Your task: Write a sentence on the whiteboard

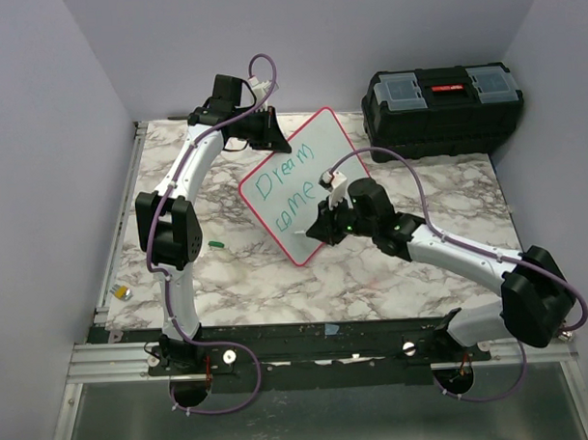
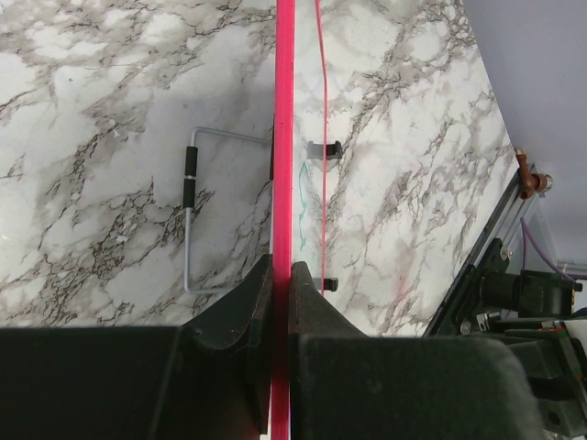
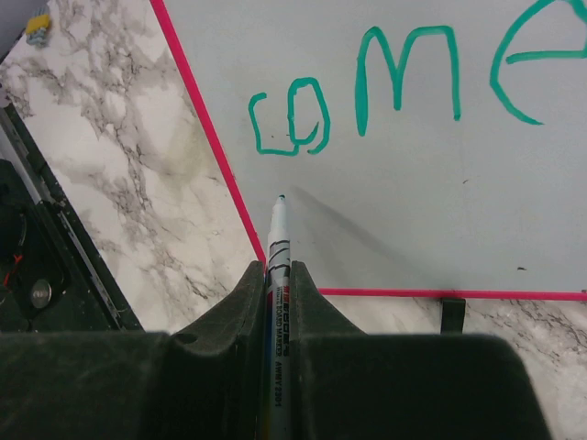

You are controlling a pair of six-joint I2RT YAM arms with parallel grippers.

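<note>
One whiteboard (image 1: 320, 142), one marker (image 3: 278, 252), one two-word sentence (image 1: 291, 193).

The right hand (image 1: 318, 229) covers part of the whiteboard (image 1: 311, 142). In the right wrist view, the sentence (image 3: 400, 87) runs off the picture edge. Green item (image 1: 216, 243): too small to identify.

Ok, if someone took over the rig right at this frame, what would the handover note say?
The left fingers are shut on the whiteboard at its red rim, steadying it.
The right fingers are shut on the green marker; its tip sits just below "come", near the rim. Contact with the board is unclear.
Done: "Dream" and "come", in green.
Left: the space below "come" is blank, so any further words would likely go there.
</note>
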